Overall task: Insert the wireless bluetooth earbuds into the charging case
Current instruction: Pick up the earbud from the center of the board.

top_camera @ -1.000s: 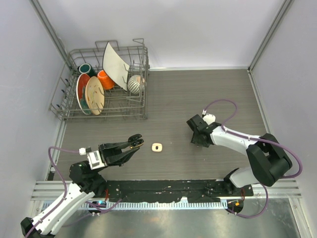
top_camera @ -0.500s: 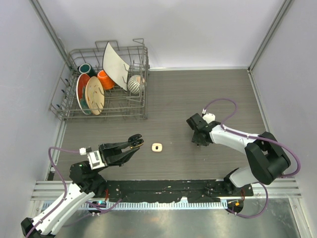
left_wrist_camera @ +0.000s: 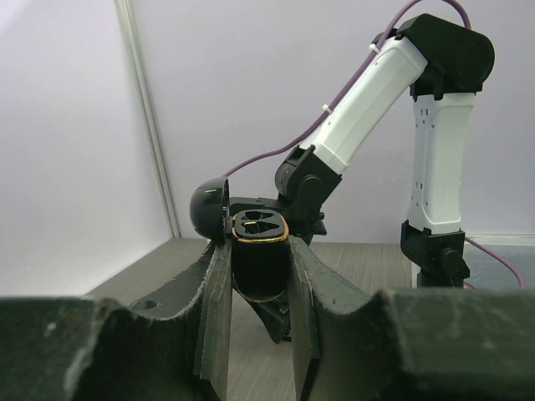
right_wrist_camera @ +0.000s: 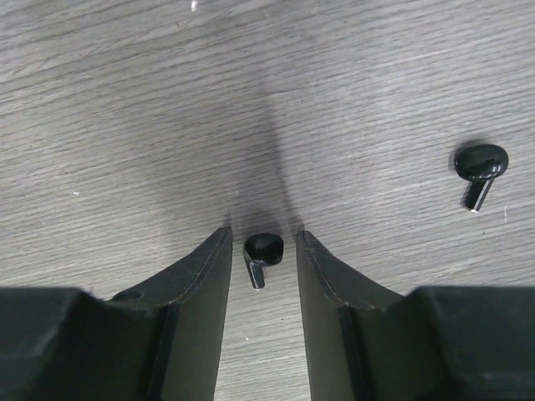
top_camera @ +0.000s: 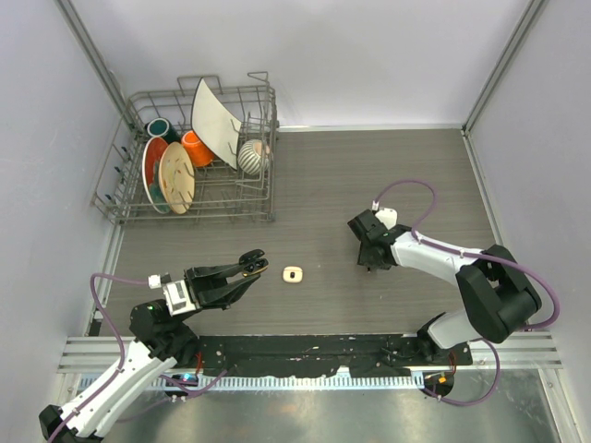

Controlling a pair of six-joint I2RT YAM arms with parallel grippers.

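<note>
My left gripper (left_wrist_camera: 257, 247) is shut on a black charging case (left_wrist_camera: 259, 271), which it holds upright off the table. The case's lid (left_wrist_camera: 209, 209) is tipped open to the left and the gold-rimmed top shows two dark sockets. In the top view that gripper (top_camera: 255, 263) sits left of centre. My right gripper (right_wrist_camera: 263, 238) points down at the table (right_wrist_camera: 125, 100), open. One black earbud (right_wrist_camera: 264, 248) lies between its fingers with a gap on each side. A second black earbud (right_wrist_camera: 481, 164) lies to the right, outside the fingers. In the top view the right gripper (top_camera: 372, 260) hides both.
A small cream oval object (top_camera: 293, 273) lies on the table just right of the left gripper's tips. A wire dish rack (top_camera: 273, 189) with plates and cups stands at the back left. The right arm (left_wrist_camera: 368, 92) rises beyond the case in the left wrist view.
The right gripper has shifted slightly back and left over the table, and its cable loop has moved. The left arm and the case have stayed still.
</note>
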